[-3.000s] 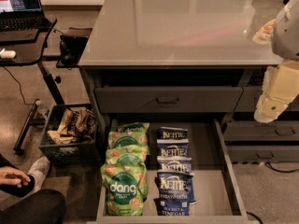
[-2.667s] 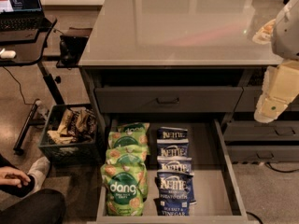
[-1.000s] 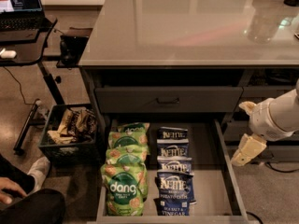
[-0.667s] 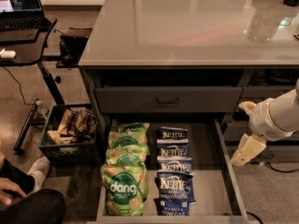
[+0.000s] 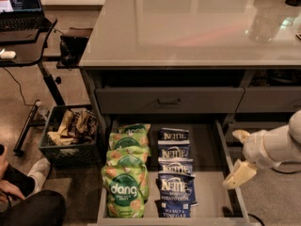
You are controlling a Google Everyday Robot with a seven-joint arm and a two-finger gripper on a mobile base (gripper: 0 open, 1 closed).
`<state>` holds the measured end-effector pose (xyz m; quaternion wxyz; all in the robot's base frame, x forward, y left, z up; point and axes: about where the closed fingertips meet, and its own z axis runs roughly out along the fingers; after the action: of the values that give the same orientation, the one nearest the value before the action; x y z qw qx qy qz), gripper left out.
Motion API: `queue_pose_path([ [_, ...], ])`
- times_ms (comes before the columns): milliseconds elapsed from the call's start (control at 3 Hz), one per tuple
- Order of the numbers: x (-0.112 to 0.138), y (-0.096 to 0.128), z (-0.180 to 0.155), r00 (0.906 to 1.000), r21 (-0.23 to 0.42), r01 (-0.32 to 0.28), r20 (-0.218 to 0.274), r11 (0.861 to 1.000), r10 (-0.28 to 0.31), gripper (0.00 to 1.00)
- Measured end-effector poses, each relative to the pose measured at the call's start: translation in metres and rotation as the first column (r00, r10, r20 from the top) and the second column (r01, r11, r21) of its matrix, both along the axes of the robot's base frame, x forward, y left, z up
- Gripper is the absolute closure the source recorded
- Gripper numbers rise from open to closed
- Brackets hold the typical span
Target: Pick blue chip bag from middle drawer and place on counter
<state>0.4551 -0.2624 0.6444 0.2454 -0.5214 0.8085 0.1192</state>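
You are looking down at a wide grey metal tray-like drawer [image 5: 209, 171], pulled out below a large smooth grey glossy bench [image 5: 188, 27]. Four small dark-blue crinkly chip bags with white lettering are lying in a column down the middle of the drawer floor, overlapping like shingles. The nearest blue chip bag [image 5: 176, 188] appears to be resting on top of its neighbour. A column of green snack bags [image 5: 124, 192] is lying just beside them on the left.

You are holding the white-armed gripper [image 5: 233, 158] at the right, above the drawer's right wall and near the blue bags but touching none. Its two cream fingers [image 5: 241, 173] are spread apart and holding nothing.

The step in hand seems to be the reach. The front bag is probably the best target, since nothing is covering it. You are aiming to bring the fingers left over its puffed middle, lower them straight, and pinch that bag alone without snagging the one beneath. Keep clear of the drawer wall, and plan a straight upward lift, because the bench edge and the grey closed drawer front [image 5: 168, 101] are overhanging the rear.
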Motion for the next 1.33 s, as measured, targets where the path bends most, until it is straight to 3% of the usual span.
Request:
queue_pose_path([
  [333, -0.004, 0.008, -0.049, 0.9986, 0.071, 0.014, -0.053, 0.997, -0.010, 0.00],
  [667, -0.003, 0.012, -0.076, 0.9934, 0.039, 0.034, -0.110, 0.999, -0.030, 0.00],
  [1333, -0.005, 0.020, -0.095, 0.9886, 0.075, 0.032, -0.149, 0.997, -0.021, 0.00],
])
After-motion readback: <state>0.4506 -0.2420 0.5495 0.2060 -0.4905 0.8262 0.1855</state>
